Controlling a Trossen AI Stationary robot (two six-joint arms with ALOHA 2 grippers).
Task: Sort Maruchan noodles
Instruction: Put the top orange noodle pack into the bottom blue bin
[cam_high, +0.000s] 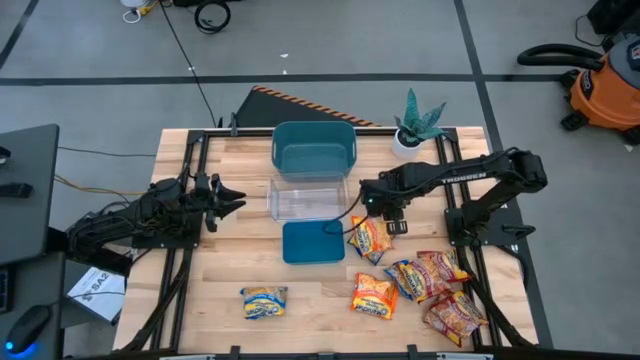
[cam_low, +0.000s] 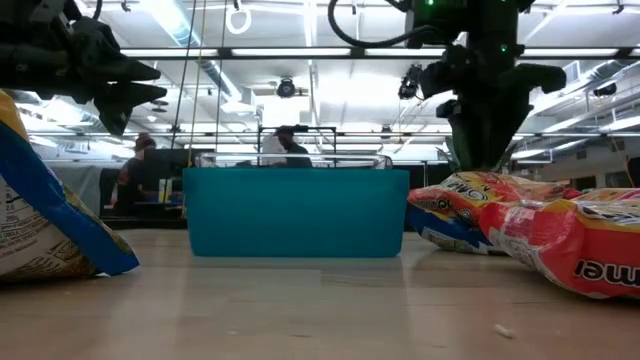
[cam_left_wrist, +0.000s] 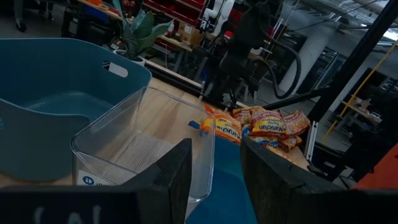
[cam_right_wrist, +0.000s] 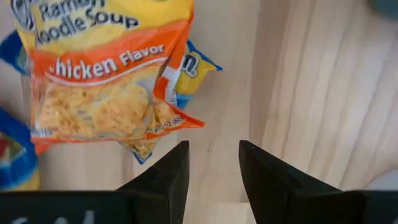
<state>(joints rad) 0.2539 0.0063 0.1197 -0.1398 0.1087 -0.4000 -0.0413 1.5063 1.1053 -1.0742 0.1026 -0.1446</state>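
Several noodle packets lie flat on the table, all outside the bins. An orange chicken-flavor packet (cam_high: 369, 239) rests partly over a yellow-and-blue one, just beside the small teal bin's corner. Nearer the front edge, another orange packet (cam_high: 374, 295) lies next to a blue-edged yellow packet (cam_high: 406, 278), which touches a red packet (cam_high: 441, 267). A second red packet (cam_high: 454, 315) (crinkled, slightly tilted) lies closest to the front right. One yellow-and-blue packet (cam_high: 264, 300) lies alone, well apart to the left.
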